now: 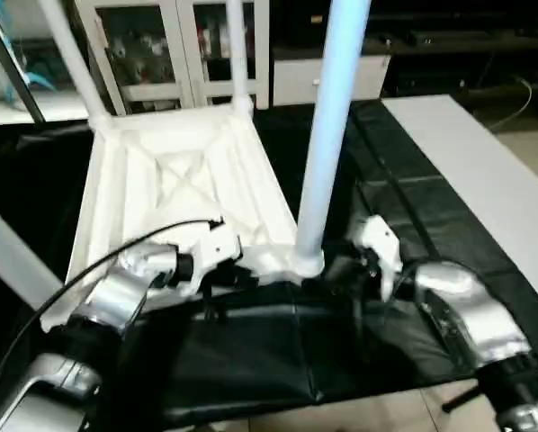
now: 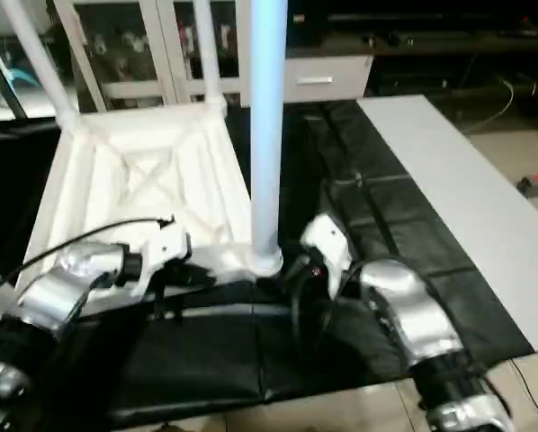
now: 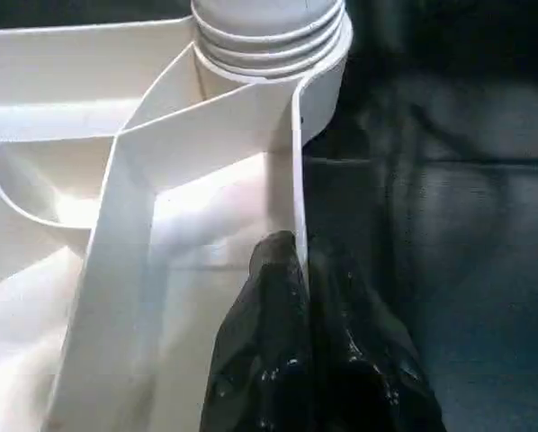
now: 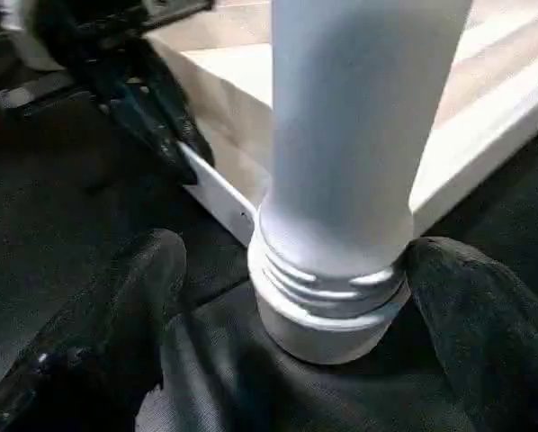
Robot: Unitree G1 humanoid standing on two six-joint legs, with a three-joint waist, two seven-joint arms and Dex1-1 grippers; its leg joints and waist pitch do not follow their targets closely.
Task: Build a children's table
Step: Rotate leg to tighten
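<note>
- Children's table top (image 1: 174, 184), white plastic, lies upside down on the black-draped bench (image 1: 404, 225), ribbed underside facing up, with crossing ribs in the middle.
- Bench cover is dark and creased; a bare pale strip (image 1: 485, 180) runs along the bench's right side, and white glass-door cabinets (image 1: 183, 45) stand beyond the far edge.
- Four legs stand upright in the top's corner sockets: the near-right leg (image 1: 327, 135) rises out of the picture, the near-left leg shows at the picture's left edge, the far-left leg (image 1: 71, 54) leans a little leftward, and the far-right leg (image 1: 237, 49) stands at the back corner.
- Near-right corner socket (image 4: 327, 310) shows the ringed, flared end of that leg seated in it, the socket resting on the black cover.
- Right hand (image 1: 345, 270) sits at the near-right corner, low by the leg's base. In the right wrist view its two black fingers (image 4: 116, 333) stand wide apart, one on each side of the socket, just beside it; whether they touch it I cannot tell.
- Left hand (image 1: 217, 274) is at the top's near edge, a little left of the same corner. In the left wrist view its black fingers (image 3: 269, 333) are pinched narrow on the thin upright rim wall (image 3: 298, 171) of the top, one finger on each face.
- Black cable (image 1: 89, 265) loops over the left forearm.
</note>
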